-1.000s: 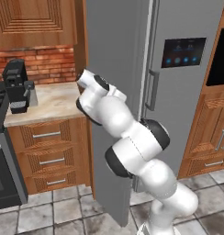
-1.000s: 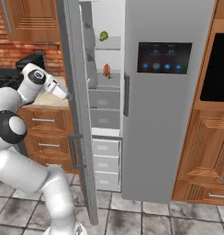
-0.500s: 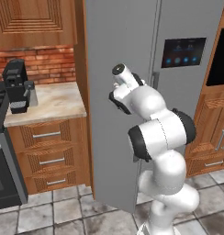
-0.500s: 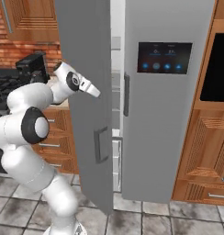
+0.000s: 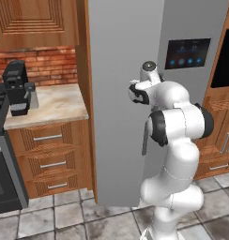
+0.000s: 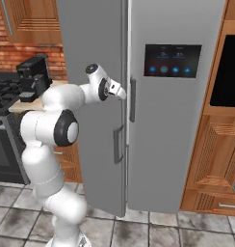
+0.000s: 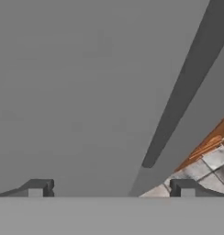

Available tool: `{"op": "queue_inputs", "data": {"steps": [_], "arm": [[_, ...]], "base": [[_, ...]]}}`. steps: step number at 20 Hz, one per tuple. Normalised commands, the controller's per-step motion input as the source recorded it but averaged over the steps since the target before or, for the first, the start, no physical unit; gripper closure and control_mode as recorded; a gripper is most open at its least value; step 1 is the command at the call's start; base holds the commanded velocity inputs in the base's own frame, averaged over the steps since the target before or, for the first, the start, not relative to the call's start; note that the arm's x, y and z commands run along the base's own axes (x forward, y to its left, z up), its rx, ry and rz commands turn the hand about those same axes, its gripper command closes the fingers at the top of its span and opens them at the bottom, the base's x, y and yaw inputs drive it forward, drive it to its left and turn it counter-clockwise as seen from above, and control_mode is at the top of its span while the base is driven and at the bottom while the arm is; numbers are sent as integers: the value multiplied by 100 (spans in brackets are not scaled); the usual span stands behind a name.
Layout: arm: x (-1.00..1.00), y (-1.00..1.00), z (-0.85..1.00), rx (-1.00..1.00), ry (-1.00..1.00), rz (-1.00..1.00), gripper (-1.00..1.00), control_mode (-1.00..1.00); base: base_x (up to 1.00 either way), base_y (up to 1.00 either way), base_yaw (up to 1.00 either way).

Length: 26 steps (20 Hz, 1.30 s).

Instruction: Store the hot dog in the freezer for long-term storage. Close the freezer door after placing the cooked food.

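The coffee machine point(image 5: 18, 86) stands on the counter point(image 5: 60, 105) at far left, well apart from the freezer door point(image 6: 93, 96), which looks almost shut against the freezer, only its far edge seemingly ajar. The gripper point(image 7: 111, 188) faces the door's flat front with jaws wide apart, holding nothing. A stiff, heavy, slick panel: likely best pushed flat, or taken by its slim handle point(image 6: 119, 144).

A: Freezer door point(image 6: 95, 96) status? 
B: Top edge cut off by the frame; the panel hides the compartment interior and its contents. 
A: Door gap? 
B: Cannot tell whether fully seated. 
A: Display panel point(image 6: 172, 61) icons? 
B: Too small to read.
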Motion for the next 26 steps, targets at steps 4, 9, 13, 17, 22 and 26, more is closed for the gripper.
{"op": "queue_inputs", "data": {"steps": [4, 9, 13, 17, 22, 26], "arm": [[50, -2, 27, 0, 2, 17, -100, -100], [49, 0, 0, 0, 0, 10, -100, -100], [44, 0, -5, 0, 0, 10, -100, -100], [42, 0, -9, 0, -1, 11, -100, -100], [50, 0, -7, 0, -6, 10, -100, -100], [54, 0, -2, 0, -20, 10, -100, -100]], "base": [[0, 0, 0], [0, 0, 0], [0, 0, 0], [0, 0, 0], [0, 0, 0], [0, 0, 0]]}}
